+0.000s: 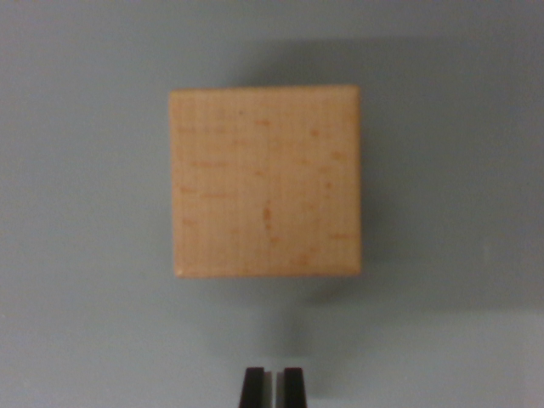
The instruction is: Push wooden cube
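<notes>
Looking straight down, the wooden cube [265, 181] sits flat on the grey table [76, 340], just beyond the gripper [273, 384] — fingertips nearly together, grasping nothing. It looks light, rigid and smooth-sided — best pushed squarely at the middle of its near face, lest it swivel.

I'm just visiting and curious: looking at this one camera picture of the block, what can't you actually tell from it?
- Gripper: the wrist view's bottom edge cuts it off; only two dark fingertips show, close together, with a thin gap.
- Wooden cube: only its top face shows, so its sides and height are hidden.
- Contact: a strip of grey surface shows between fingertips and cube, but their heights cannot be judged.
- Fine wood grain: blurred.
</notes>
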Motion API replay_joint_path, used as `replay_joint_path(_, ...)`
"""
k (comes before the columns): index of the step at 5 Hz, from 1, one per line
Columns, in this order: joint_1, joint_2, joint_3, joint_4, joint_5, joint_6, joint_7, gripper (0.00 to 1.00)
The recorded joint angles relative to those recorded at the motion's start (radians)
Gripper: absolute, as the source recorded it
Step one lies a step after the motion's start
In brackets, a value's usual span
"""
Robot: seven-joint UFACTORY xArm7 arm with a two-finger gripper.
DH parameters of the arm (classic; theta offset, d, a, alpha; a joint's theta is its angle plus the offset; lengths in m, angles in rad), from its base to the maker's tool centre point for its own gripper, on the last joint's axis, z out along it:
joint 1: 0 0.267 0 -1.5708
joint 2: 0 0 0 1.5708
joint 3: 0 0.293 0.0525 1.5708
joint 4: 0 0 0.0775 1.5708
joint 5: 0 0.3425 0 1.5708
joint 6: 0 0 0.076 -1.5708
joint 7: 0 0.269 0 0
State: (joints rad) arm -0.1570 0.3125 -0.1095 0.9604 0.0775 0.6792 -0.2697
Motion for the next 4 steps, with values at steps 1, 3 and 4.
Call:
replay_joint_path(1, -0.0009, 0.003, -0.001, -0.005, 0.0005, -0.008, -0.002, 0.0)
replay_joint_path(3, -0.0012, 0.003, -0.001, -0.006, 0.0006, -0.01, -0.003, 0.0)
replay_joint_path(4, -0.0012, 0.003, -0.001, -0.006, 0.0006, -0.01, -0.003, 0.0)
